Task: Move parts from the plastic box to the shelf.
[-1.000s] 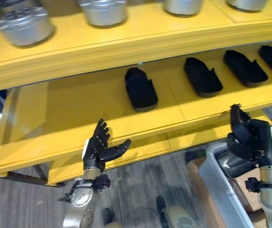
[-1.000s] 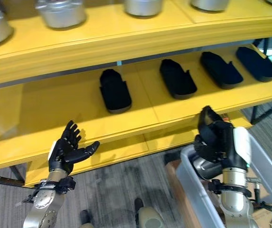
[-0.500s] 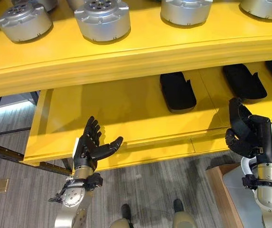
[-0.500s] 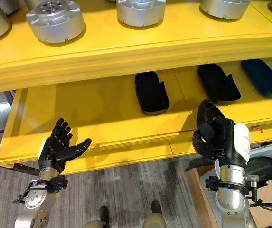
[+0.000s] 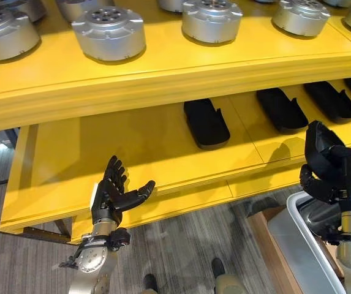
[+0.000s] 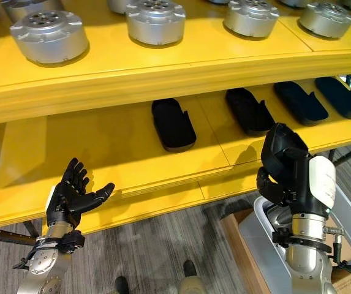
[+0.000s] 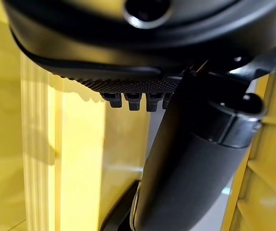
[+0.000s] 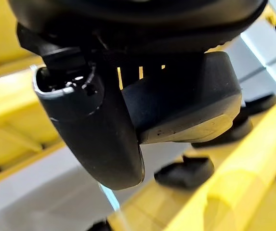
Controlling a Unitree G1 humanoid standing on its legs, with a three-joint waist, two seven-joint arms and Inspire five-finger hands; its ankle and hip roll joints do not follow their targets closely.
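- A yellow shelf [image 5: 132,153] with three tiers; round silver parts [image 5: 108,32] stand in a row on the upper tier
- Four black parts [image 5: 206,122] lie in a row on the middle tier, toward its right half
- A grey plastic box [image 5: 301,245] sits low at the right, below the shelf edge
- The right robot hand [image 6: 285,162], above the box, is clenched round a black part [image 8: 186,103]
- The left robot hand [image 5: 115,193] is raised before the shelf edge, fingers spread, released
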